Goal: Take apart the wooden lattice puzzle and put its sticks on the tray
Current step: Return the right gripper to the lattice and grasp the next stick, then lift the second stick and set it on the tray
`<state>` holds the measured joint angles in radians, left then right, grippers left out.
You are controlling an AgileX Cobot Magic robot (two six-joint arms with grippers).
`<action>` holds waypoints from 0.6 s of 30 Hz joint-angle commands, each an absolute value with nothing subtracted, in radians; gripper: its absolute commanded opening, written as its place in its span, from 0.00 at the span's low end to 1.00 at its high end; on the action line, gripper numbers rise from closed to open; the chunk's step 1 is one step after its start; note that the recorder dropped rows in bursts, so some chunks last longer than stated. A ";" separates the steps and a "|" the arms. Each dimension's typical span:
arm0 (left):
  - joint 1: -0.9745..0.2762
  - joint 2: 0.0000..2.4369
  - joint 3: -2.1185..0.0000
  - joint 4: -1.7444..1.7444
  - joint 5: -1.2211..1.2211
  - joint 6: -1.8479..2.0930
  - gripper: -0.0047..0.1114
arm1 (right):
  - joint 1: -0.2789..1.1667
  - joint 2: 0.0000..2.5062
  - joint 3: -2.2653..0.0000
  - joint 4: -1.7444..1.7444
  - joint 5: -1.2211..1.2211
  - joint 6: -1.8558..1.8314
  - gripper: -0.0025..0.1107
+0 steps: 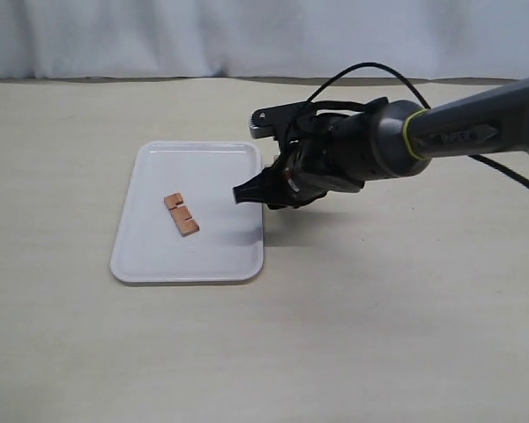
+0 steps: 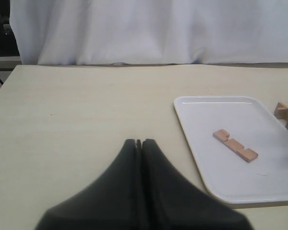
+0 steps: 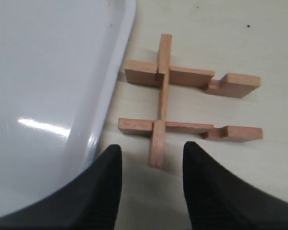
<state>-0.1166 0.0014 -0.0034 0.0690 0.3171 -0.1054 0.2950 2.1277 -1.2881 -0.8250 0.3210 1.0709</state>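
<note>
The right arm [image 1: 463, 130] comes in from the right side of the exterior view, stretched long and sloping gently down to its wrist [image 1: 339, 159]. The right gripper [image 1: 242, 192] points left and a little downward, low over the worktop [image 1: 379, 308]. Its jaws stand apart, with a clear gap between the two dark fingers [image 3: 103, 187]. The left gripper [image 2: 138, 143] has its jaws pressed together, tip against tip, no gap showing.

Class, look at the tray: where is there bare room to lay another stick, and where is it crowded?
Free, in the exterior view: the tray between the stick and its far rim, and between the stick and its near rim. Crowded: the right rim, where the open right gripper hangs at the puzzle just off the tray.
</note>
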 commanded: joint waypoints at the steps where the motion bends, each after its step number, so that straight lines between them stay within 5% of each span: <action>1: -0.117 0.000 0.000 0.068 0.308 -0.108 0.04 | 0.291 2.146 -1.293 -0.827 0.254 1.096 0.35; 7: -0.117 0.000 0.000 0.068 0.308 -0.108 0.04 | 0.291 2.148 -1.301 -0.869 0.278 1.096 0.06; 18: -0.117 0.000 0.000 0.068 0.308 -0.108 0.04 | 0.320 2.062 -1.301 -0.880 0.379 1.089 0.06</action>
